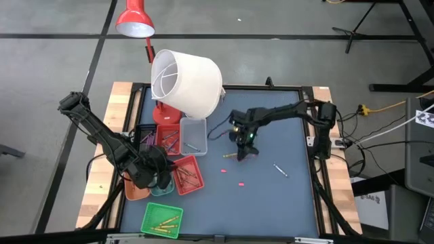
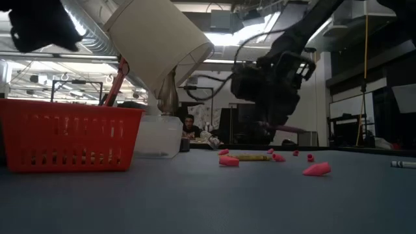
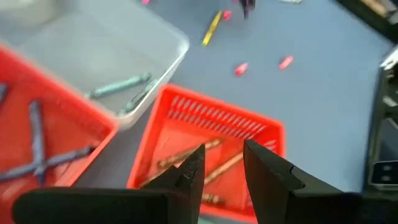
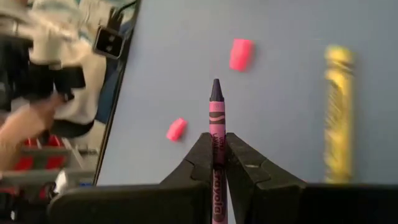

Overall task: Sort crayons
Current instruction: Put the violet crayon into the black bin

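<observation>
My right gripper [image 4: 217, 155] is shut on a purple crayon [image 4: 216, 112] above the blue table mat, just right of a yellow crayon [image 1: 230, 156] that lies flat on the mat. It also shows in the high view [image 1: 245, 149] and the low view [image 2: 273, 123]. My left gripper [image 3: 224, 162] is open and empty above a red tray [image 3: 211, 118] holding orange-brown crayons [image 3: 221, 168]; in the high view it is at the table's left [image 1: 159, 177]. A grey crayon [image 1: 280, 169] lies on the mat to the right. My right gripper pinches the purple crayon's wrapped body [image 4: 216, 146] between its two fingers. The crayon lies along the fingers, its pointed tip [image 4: 216, 87] sticking out past them. In the low view it juts out roughly level [image 2: 290, 129], lifted clear of the mat.
Several small trays cluster at the left: red [image 1: 169, 139], clear [image 1: 194, 135], orange [image 1: 134, 192], green [image 1: 163, 218]. A lamp with a white shade [image 1: 186, 81] leans over them. Pink stub pieces [image 1: 240, 182] are scattered on the mat. The mat's right half is mostly bare.
</observation>
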`<state>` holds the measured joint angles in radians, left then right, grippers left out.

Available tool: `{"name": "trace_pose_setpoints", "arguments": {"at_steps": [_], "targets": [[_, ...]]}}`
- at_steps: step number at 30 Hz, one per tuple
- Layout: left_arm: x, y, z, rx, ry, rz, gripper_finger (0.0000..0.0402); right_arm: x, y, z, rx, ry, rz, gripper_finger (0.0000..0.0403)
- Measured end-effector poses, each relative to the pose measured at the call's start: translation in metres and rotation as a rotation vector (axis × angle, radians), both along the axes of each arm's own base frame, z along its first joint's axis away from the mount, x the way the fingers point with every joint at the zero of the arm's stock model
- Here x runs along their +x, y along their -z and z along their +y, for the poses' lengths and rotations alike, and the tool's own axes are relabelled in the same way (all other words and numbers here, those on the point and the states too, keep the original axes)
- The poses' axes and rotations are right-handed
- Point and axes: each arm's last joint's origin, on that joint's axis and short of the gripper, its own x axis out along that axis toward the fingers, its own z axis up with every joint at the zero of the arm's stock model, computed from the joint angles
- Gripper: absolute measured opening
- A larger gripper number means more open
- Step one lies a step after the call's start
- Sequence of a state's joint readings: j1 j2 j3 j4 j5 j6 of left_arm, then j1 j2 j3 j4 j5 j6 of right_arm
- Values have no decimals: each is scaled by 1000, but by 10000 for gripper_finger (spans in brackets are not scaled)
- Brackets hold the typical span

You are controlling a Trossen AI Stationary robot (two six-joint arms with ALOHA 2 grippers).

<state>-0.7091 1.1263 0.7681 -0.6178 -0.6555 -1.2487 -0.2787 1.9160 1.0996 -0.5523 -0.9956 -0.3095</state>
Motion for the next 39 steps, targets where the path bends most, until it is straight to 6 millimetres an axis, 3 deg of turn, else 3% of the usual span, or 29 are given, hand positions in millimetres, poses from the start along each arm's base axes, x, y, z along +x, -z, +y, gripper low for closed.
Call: {"name": "trace_pose_setpoints", "arguments": {"at_steps": [7,17,28,39], "targets": [[6,-6,-4,26,53,-73,94,28,-7,63,-16,-104,-121,21],[6,-6,-5,27,56,-74,94,69,-50,111,-60,-79,-434,21],[6,-6,-5,58,87,-69,94,99,-100,124,-319,174,-654,21],[11,-13,-8,177,157,-137,94,107,-117,121,-416,360,-794,21]]}}
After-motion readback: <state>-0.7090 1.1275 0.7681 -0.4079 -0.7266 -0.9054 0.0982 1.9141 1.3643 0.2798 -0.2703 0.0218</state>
